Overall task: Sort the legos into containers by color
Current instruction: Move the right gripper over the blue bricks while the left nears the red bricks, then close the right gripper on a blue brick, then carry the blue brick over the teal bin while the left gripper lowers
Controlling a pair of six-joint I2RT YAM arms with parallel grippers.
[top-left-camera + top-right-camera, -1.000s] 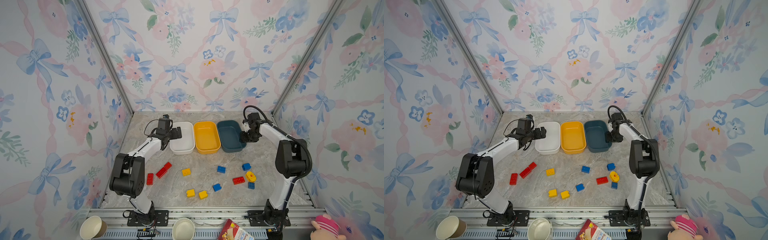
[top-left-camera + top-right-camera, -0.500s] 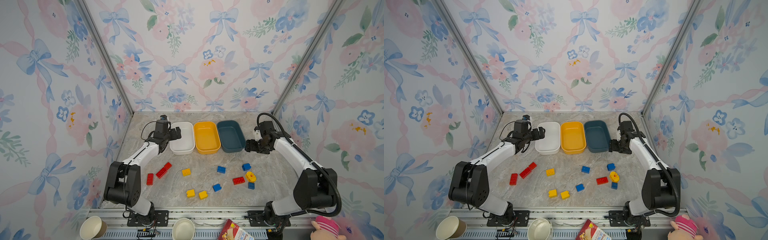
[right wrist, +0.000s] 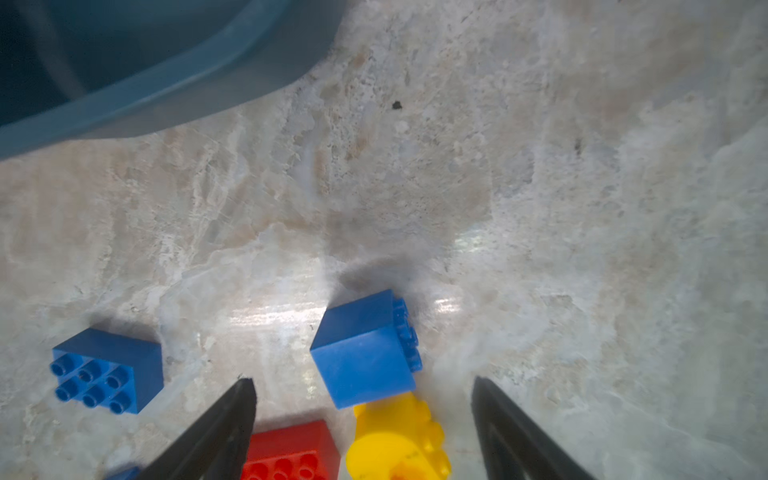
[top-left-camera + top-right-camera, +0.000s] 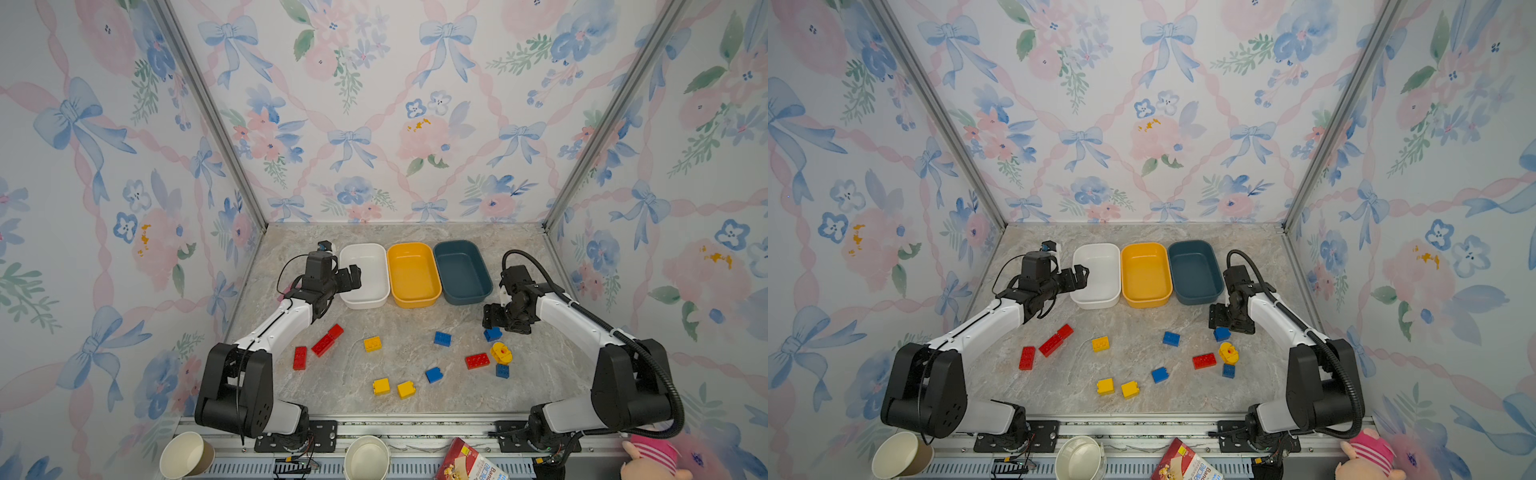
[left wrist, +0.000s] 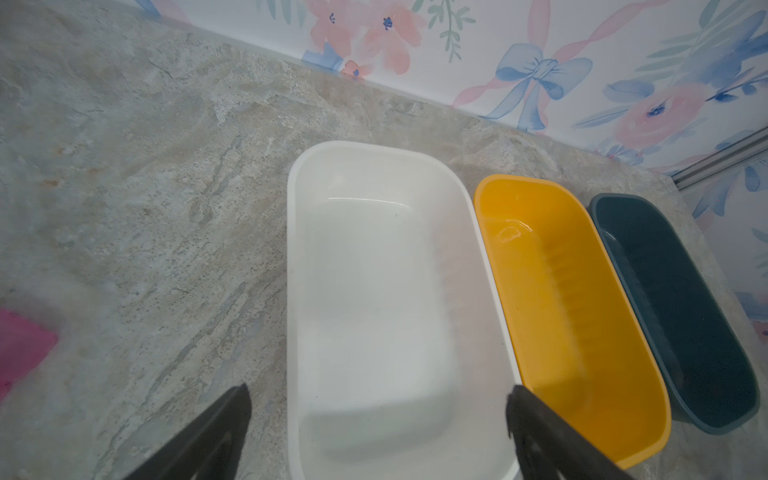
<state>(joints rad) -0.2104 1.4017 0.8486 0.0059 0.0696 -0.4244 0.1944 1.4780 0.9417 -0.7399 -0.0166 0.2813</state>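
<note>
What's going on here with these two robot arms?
Two robot arms are sorting small red, yellow and blue plastic bricks by colour. The right pincer hovers open above a blue studded brick, near the dark teal plastic tub. The left pincer hangs open over the white plastic tub. That tub, the teal one and the yellow-orange plastic tub are empty; no brick is sorted yet.

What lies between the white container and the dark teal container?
The yellow-orange container lies between the white container and the dark teal container; both top views show it.
</note>
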